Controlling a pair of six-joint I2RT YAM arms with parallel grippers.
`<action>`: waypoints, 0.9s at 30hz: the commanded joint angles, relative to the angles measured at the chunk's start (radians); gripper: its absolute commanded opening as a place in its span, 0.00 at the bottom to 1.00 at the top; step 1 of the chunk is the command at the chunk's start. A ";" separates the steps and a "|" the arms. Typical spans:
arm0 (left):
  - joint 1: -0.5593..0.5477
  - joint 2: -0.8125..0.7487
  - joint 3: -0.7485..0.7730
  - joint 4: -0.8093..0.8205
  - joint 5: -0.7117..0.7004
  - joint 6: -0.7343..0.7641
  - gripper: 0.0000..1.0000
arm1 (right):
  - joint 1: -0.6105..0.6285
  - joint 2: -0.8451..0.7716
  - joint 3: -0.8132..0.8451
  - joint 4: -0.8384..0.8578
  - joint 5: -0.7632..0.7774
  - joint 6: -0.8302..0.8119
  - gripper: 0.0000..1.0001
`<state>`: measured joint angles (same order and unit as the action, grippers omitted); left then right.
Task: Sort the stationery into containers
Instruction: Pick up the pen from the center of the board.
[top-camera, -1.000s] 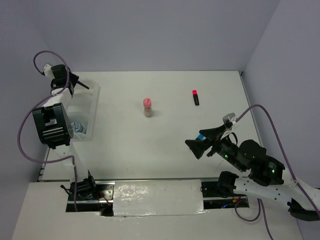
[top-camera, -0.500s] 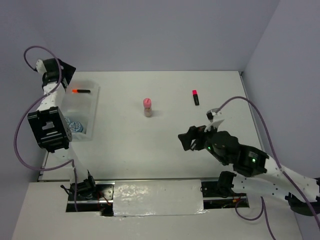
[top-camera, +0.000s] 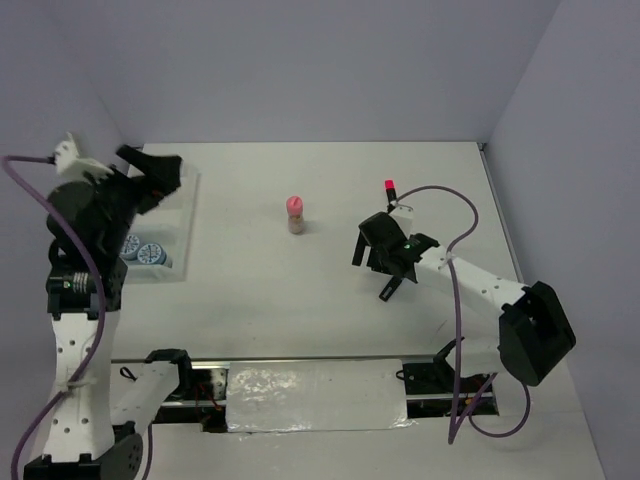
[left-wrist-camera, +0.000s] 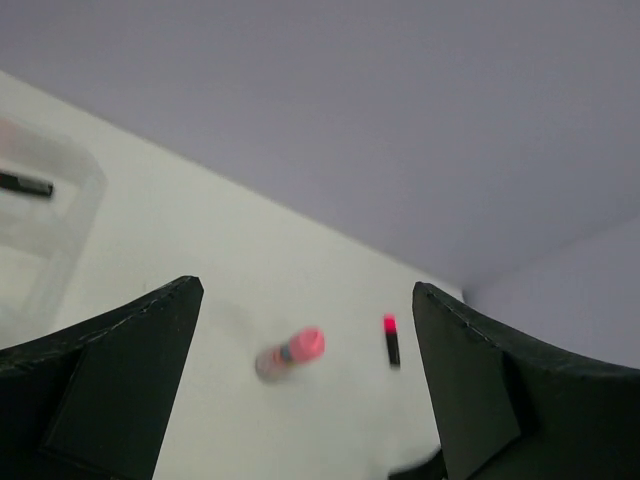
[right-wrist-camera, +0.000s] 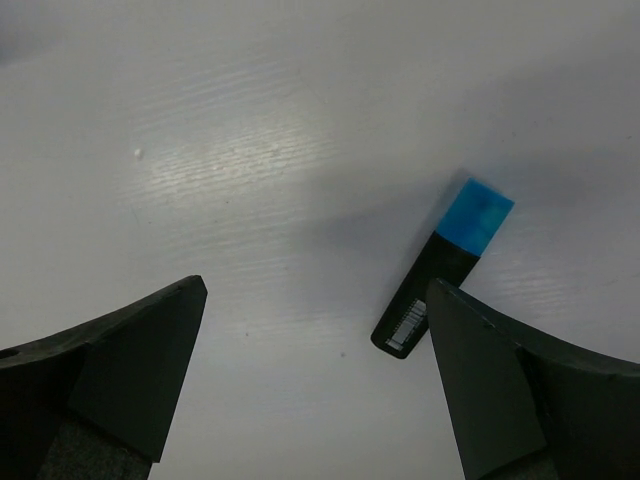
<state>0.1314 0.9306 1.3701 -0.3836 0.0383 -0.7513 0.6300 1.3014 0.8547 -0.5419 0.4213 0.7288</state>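
Right claw (right-wrist-camera: 315, 288) gapes, empty, blue-capped marker (right-wrist-camera: 440, 268) at its 3 o'clock on worktop (right-wrist-camera: 250, 150); left claw (left-wrist-camera: 305, 290) gapes too.

Soft, even light fell from overhead, and the white table (top-camera: 300, 290) came up bright in the top view with only faint shadows. The left wrist view was smeared: the tan tube (left-wrist-camera: 290, 352) and pink-capped marker (left-wrist-camera: 391, 340) were fuzzy. The right wrist view was crisp, a pale sheen on the table, grey shadow around the blue-capped marker (right-wrist-camera: 440, 270), the right gripper (right-wrist-camera: 315, 290) dark at its fingers (right-wrist-camera: 110, 380).
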 joint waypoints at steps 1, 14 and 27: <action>-0.124 -0.059 -0.207 -0.080 -0.034 0.139 0.99 | -0.006 0.030 0.035 -0.006 -0.038 0.124 0.98; -0.157 -0.208 -0.459 -0.152 -0.077 0.260 0.99 | -0.021 0.044 -0.125 -0.027 0.028 0.320 0.91; -0.157 -0.220 -0.554 -0.116 -0.104 0.260 0.99 | -0.059 0.140 -0.191 0.060 -0.047 0.287 0.76</action>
<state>-0.0223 0.7147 0.8070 -0.5491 -0.0505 -0.5205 0.5770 1.3895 0.6655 -0.5247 0.3946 1.0134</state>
